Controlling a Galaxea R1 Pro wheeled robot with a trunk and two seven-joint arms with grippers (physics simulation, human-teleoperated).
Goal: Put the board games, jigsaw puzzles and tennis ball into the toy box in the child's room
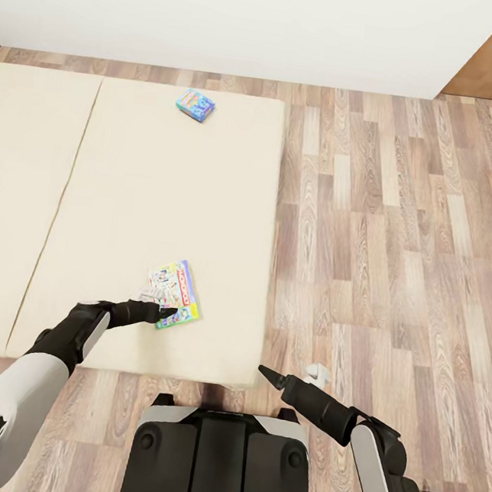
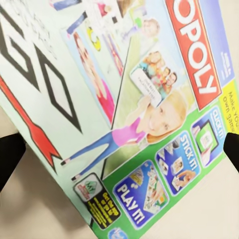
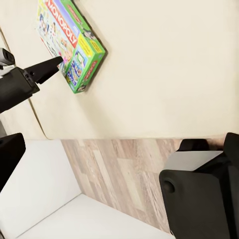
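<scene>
On the bed (image 1: pixel 158 212): two board games lie flat on the beige mattress.
White-green board game (image 1: pixel 173 294): near the bed's 6 o'clock edge, cover up.
Blue board game (image 1: pixel 195 104): well apart, toward 12 o'clock.
Left hand (image 1: pixel 162 313): at the white-green box's near edge, fingers spread either side of it.
Right hand (image 1: pixel 267 374): over the floor (image 1: pixel 400 242) at 5 o'clock; cannot tell whether spread or pressed together.

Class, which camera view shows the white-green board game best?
The right wrist view: the whole white-green board game lies on the bed. The left wrist view crops its cover; in the head view it is small, by the left gripper.
</scene>
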